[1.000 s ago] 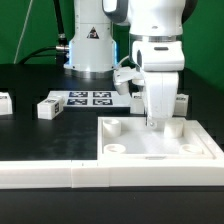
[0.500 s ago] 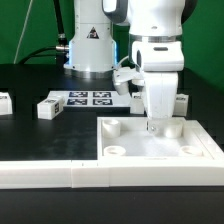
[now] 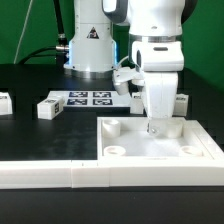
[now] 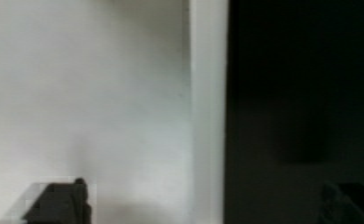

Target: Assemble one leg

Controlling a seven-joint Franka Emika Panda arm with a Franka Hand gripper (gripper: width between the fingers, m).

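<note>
The marker board point(image 3: 90, 98) lies flat on the black tabletop point(image 3: 40, 140), behind the large white square panel point(image 3: 150, 150) with round corner sockets; a green backdrop point(image 3: 20, 30) hangs beyond.

**Desk survey**

We note a black desk point(image 3: 30, 90). On it lie a white socketed panel point(image 3: 140, 146) at the exterior view's right, the marker board point(image 3: 90, 98) behind, a leg point(image 3: 48, 107) just beside that, and a second leg point(image 3: 4, 102) at the left edge.

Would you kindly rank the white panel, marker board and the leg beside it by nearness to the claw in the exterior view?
1. white panel, under the claw.
2. marker board, behind, exterior view's left.
3. leg, farther that way.
</note>
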